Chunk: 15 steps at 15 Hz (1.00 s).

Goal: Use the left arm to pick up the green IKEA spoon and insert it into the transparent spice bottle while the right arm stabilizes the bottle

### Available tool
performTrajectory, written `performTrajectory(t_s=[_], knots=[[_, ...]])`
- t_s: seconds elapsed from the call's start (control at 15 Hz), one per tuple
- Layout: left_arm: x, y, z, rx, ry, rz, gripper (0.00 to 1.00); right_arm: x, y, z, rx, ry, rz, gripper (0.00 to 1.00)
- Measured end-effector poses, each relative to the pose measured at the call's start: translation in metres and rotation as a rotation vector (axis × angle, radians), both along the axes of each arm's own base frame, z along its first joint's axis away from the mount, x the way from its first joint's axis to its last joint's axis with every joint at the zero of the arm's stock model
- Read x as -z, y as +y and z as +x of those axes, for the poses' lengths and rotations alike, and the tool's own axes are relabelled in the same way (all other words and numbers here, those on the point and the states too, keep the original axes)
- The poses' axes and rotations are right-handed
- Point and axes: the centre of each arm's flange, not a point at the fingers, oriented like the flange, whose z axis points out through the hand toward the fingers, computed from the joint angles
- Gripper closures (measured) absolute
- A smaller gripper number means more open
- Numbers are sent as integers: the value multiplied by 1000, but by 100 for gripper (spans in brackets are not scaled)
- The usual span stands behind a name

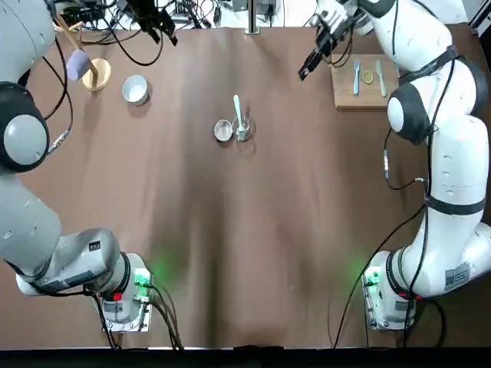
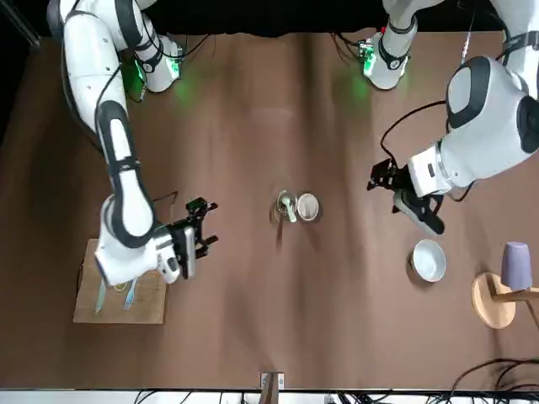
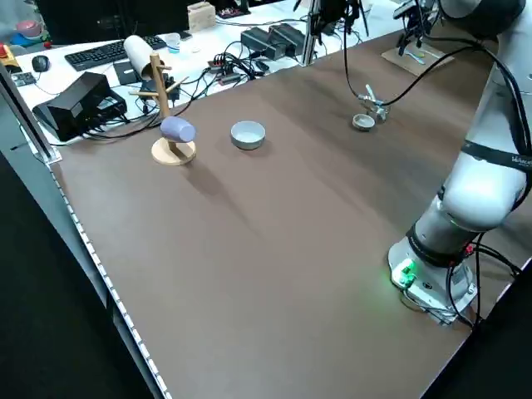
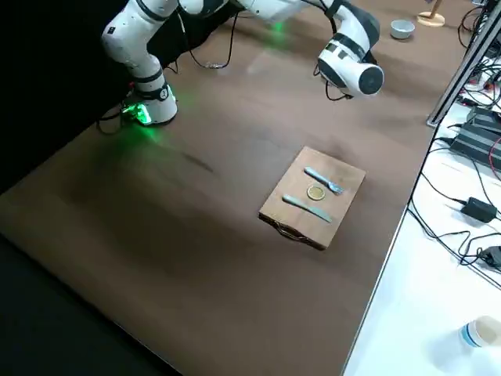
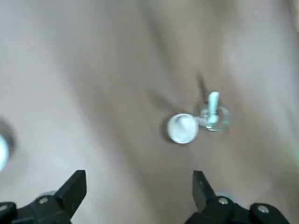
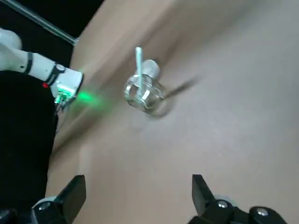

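Observation:
The transparent spice bottle (image 1: pixel 243 133) stands upright mid-table, and the green IKEA spoon (image 1: pixel 238 112) stands in it with its handle sticking out of the rim. Neither gripper touches them. My left gripper (image 1: pixel 159 27) hangs open at the far left, well away from the bottle. From its wrist view I see the bottle (image 5: pixel 214 117) and the spoon (image 5: pixel 213 100) far beyond the spread fingers (image 5: pixel 76 185). My right gripper (image 1: pixel 311 64) hovers open at the far right, near the board. Its wrist view shows the bottle (image 6: pixel 142 95) and the spoon (image 6: pixel 138 61) at a distance.
A small round tin (image 1: pixel 222 130) sits right beside the bottle. A wooden board (image 1: pixel 345 98) at the far right carries a fork, a knife and a small yellow disc. A white bowl (image 1: pixel 136 89) and a mug stand (image 1: pixel 97 75) with a lilac mug are far left.

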Motion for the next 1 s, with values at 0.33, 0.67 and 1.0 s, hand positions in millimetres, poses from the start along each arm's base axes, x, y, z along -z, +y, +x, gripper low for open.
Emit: performTrajectory(t_s=[0.33, 0.67, 1.0], knots=[[-39, 30, 6, -45, -104, 215, 0, -54, -99, 32, 82, -67, -149, 0], [-105, 42, -4, -81, -85, 265, 0, -97, -143, 46, 154, -152, -269, 0], [-129, 42, -13, -135, -87, 272, 0, -142, -117, 38, 292, -102, -501, 0]])
